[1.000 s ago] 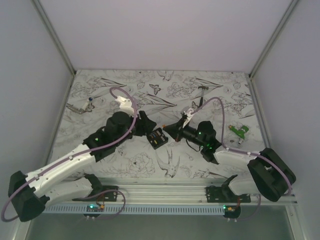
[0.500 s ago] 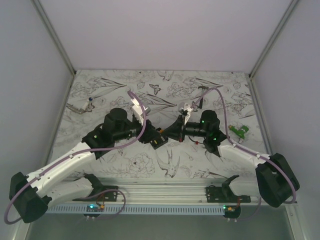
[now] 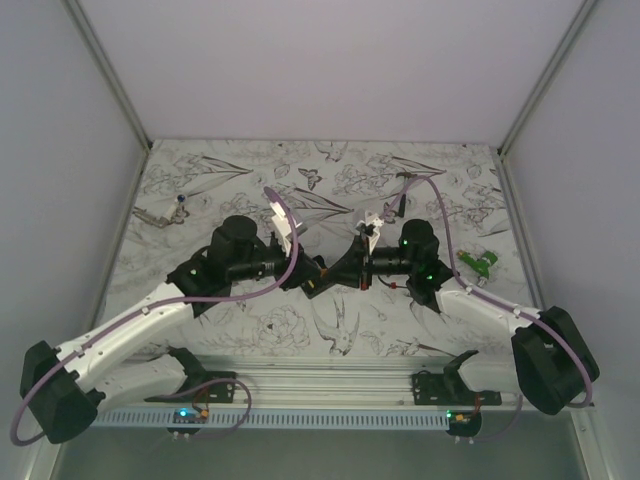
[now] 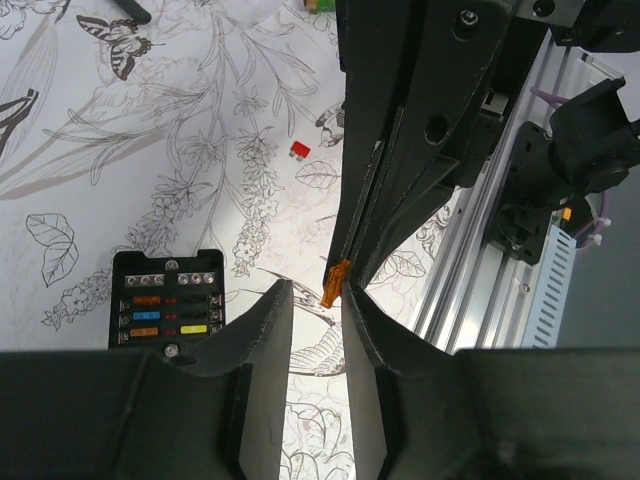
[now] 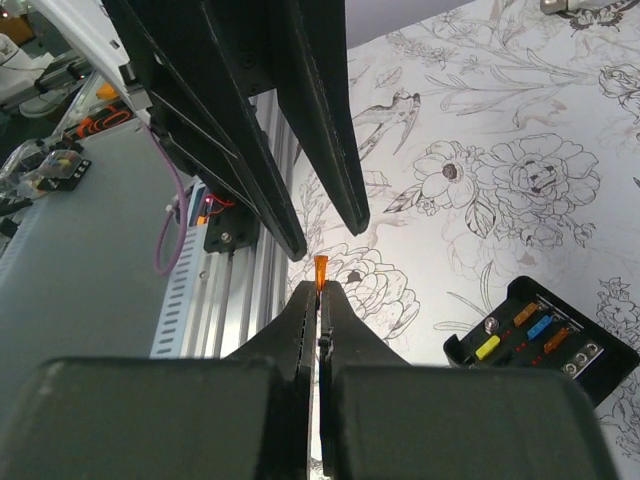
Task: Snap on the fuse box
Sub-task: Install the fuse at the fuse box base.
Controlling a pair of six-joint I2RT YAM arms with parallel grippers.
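right tool (image 5: 320, 292): clamped on orange fuse (image 5: 320, 268) (tip exposed for handover) | left tool (image 4: 318, 295): jaws apart, tips beside fuse | fuse box (image 4: 167, 300): face up on desk (image 4: 150, 160), below both tools

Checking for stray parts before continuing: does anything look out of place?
A small red fuse lies loose on the patterned table, well apart from the fuse box. Another orange fuse is pinched in the right gripper, not seated.

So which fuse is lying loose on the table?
The small red plastic fuse, alone on the table. The orange fuse is in the right pincer; others sit in the black plastic fuse box.
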